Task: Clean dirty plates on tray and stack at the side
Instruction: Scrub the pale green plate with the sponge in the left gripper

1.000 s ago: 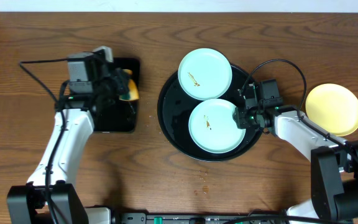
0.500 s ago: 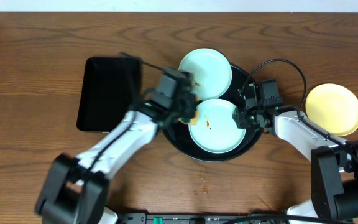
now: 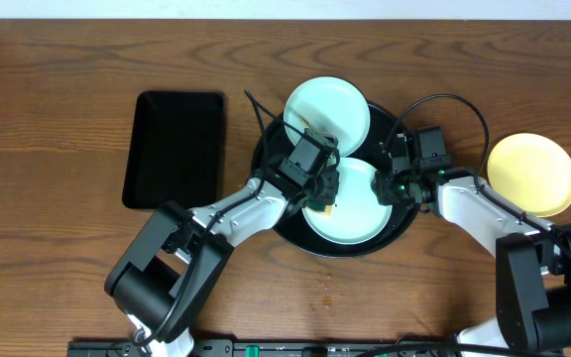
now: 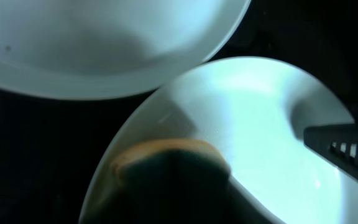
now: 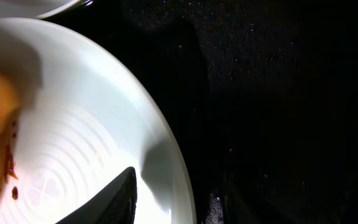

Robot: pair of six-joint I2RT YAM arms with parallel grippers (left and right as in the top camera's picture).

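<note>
overhead: wooden table [image 3: 48, 268], black tray [image 3: 377, 236]; left claw [image 3: 323, 194], right claw [image 3: 390, 185] at one plate [image 3: 357, 214], grips unclear.

Far mint plate [image 3: 330, 111] and near mint plate [image 3: 360, 213] lie on tray [image 3: 290, 233]; yellow plate [image 3: 532, 174] outside.

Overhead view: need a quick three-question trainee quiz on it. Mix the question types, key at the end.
1. True or false: the yellow plate sits on the round tray.
2. What lies on the front mint plate, right under the left gripper? A) a sponge B) a spoon C) a cup
3. How many plates are on the round tray?

Key
1. False. It is on the table, to the right of the tray.
2. A.
3. Two, both mint.
</note>
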